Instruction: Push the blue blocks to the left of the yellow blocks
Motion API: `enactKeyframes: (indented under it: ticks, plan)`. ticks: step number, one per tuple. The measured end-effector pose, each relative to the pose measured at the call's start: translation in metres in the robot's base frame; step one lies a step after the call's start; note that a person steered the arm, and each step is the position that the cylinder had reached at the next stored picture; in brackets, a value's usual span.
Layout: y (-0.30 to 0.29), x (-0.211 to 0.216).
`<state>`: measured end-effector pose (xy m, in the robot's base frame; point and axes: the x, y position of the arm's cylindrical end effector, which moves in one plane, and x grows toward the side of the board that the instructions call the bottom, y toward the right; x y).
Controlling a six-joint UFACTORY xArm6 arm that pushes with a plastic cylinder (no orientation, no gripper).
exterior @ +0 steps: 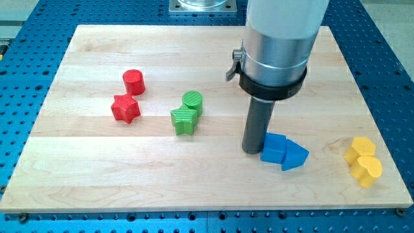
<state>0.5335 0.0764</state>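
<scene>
Big wooden board [77, 188] lying flat, light brown, on a blue table full of little holes [19, 97]. Fat grey arm [278, 45] coming down from the view's top, ending in a dark rod. No fingers here at all, so nothing to spread or pinch; just my tip [251, 151], down on the board and touching the left side of the blue cube [275, 147]. Blue triangle block [295, 155] pressed right against that cube, on its right. Two yellow blocks, the upper yellow block [359, 148] and the yellow heart [367, 169], touching each other near the board's right edge. Blue pair already left of the yellow pair, with a clear gap between. Well apart, toward the view's left: green star [183, 120] touching green cylinder [193, 101], then red star [125, 108] just under red cylinder [134, 81]. Best way now, probably: slow and gentle. Pushing from this left side sends blue toward yellow, so better to stay on this side, then nudge both right together, stopping just left of the yellow ones.
</scene>
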Motion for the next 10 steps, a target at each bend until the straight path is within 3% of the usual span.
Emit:
enactKeyframes:
  ticks: [2,3,7,9,10]
  plan:
    - [0.011,0.023]
    - [0.044,0.018]
    - [0.137,-0.070]
    - [0.138,-0.074]
    - [0.139,-0.056]
